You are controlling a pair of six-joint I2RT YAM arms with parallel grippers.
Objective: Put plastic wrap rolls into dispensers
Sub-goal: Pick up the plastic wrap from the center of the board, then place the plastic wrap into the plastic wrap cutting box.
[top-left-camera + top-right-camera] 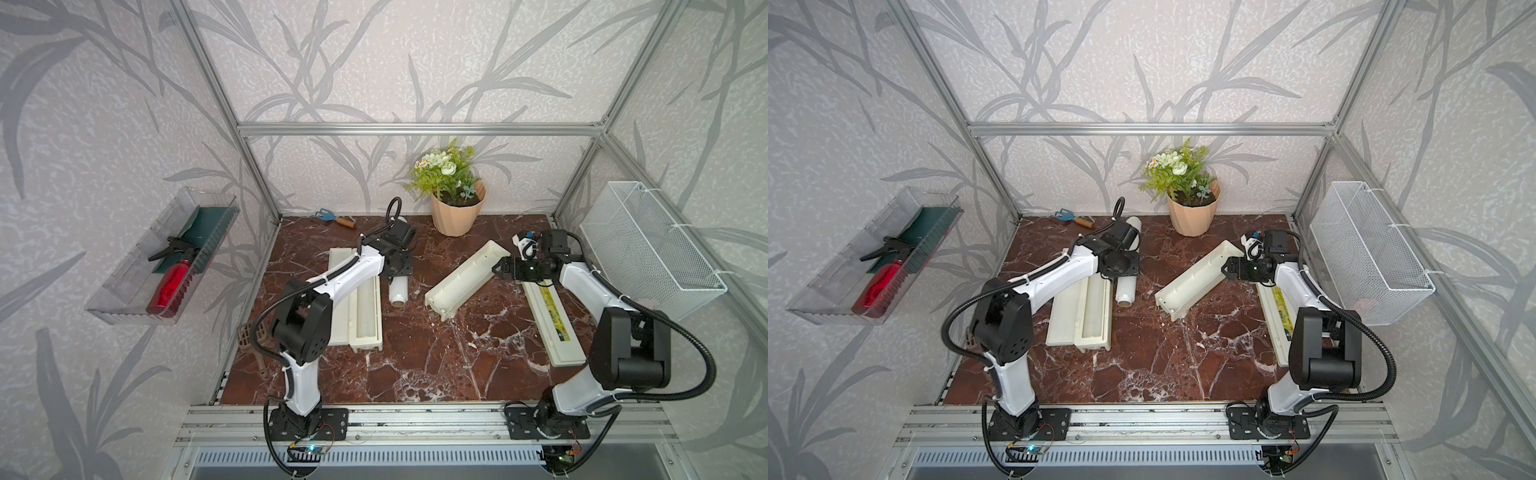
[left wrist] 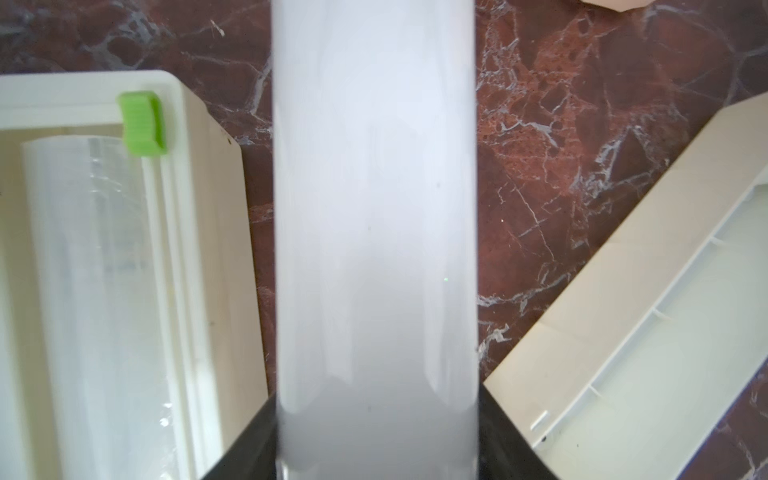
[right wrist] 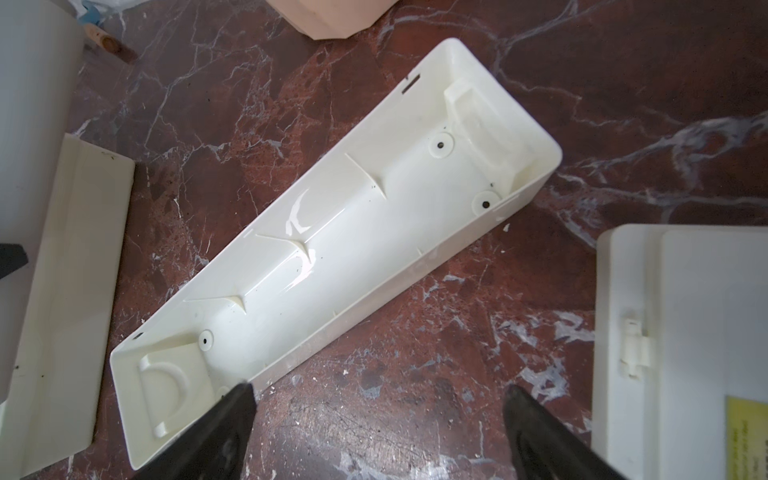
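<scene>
Left wrist view is filled by the long smooth white plastic wrap roll (image 2: 374, 208), clamped across its girth by the left tool (image 2: 376, 455), whose black fingers (image 2: 245, 440) press on either flank. In both top views it sits just beside the long cream-white plastic dispenser box (image 1: 366, 345), which lies lid-open and cradles a second white roll (image 1: 365, 307). The other dispenser's empty cream-white tray (image 1: 463, 276) lies slantwise mid-surface, apart from its yellow-labelled lid (image 1: 550, 328). The right tool (image 3: 380, 436) stands spread wide and grips nothing. One of its fingers is at the tray's end wall; I cannot tell whether it touches.

Likely trouble: the held roll points front-to-back while the tray runs diagonally. Unless it is turned to match, one end would ride up on a wall or on the curved cradles (image 3: 166, 374) inside. The roll is slick and gripped at one band, so it may pivot or slide. The tray is light and loose on a glossy top, so a nudge could skid it unless the right tool steadies it. Swinging across, the roll's far end could clip the peach ribbed flower pot (image 1: 455, 218).

The surface (image 1: 415, 365) is polished red-brown marble pattern, white-veined and flecked with pale crumbs. An aluminium frame (image 1: 415, 129) and grey leaf-print wallpaper (image 1: 374, 62) enclose it. A clear plastic bin (image 1: 124, 266) holding a red spray bottle (image 1: 170, 286) hangs on one wall, and a white wire-mesh basket (image 1: 648, 249) on the opposite one.
</scene>
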